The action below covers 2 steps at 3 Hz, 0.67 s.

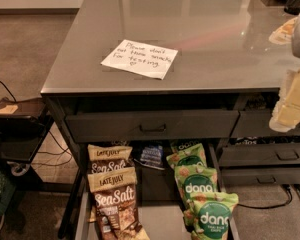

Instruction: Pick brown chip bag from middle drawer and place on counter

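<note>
Brownish flooring was seen around a grey cabinet whose glossy counter (pixel 215 44) bore a white handwritten note (pixel 140 59). Beneath a closed drawer front (pixel 152 126) with a small bar handle, the middle drawer (pixel 82 219) was pulled out. Its left row held the brown chip bag (pixel 115 199), standing nearly upright and leaning slightly, with a second brown bag (pixel 109 159) just behind and touching it. The right row was filled by green bags (pixel 197 186), and a small dark packet (pixel 151 155) lay at the back, between the rows.

The gripper (pixel 289 111) was seen at the right edge of the view, level with the counter's front edge and well apart from the drawer. It was fully open.

The reach was judged not yet begun. It was thought best that the gripper be carried left and down over the left row and lowered from above. The front bag's tan top band seemed the best place for the grip, since the glossy body was likely to slip and crumple. A straight lift was advised, so that the rear bag would not be dragged along and the closed drawer front above would be cleared.
</note>
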Tool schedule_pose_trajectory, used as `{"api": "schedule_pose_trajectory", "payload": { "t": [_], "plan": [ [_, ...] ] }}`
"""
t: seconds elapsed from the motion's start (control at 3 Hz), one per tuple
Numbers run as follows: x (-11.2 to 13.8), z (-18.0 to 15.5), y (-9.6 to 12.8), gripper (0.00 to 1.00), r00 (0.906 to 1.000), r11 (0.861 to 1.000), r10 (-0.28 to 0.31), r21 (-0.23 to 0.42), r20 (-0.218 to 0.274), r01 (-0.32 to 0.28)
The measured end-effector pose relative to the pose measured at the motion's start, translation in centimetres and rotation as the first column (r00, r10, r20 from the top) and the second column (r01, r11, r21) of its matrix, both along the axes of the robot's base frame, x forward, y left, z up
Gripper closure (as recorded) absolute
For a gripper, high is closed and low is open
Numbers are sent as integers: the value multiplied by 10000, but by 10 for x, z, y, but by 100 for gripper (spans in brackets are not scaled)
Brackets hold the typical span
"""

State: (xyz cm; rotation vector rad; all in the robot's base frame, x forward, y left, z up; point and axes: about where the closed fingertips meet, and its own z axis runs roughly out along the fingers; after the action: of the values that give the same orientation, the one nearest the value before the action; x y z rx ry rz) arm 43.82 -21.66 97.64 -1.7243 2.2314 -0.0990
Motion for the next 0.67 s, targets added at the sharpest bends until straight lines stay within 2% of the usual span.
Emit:
{"api": "schedule_pose_trajectory", "payload": {
  "t": [0.67],
  "plan": [
    [-1,-1,2,0,10000,9999,25,169,54,-26]
  ]
}}
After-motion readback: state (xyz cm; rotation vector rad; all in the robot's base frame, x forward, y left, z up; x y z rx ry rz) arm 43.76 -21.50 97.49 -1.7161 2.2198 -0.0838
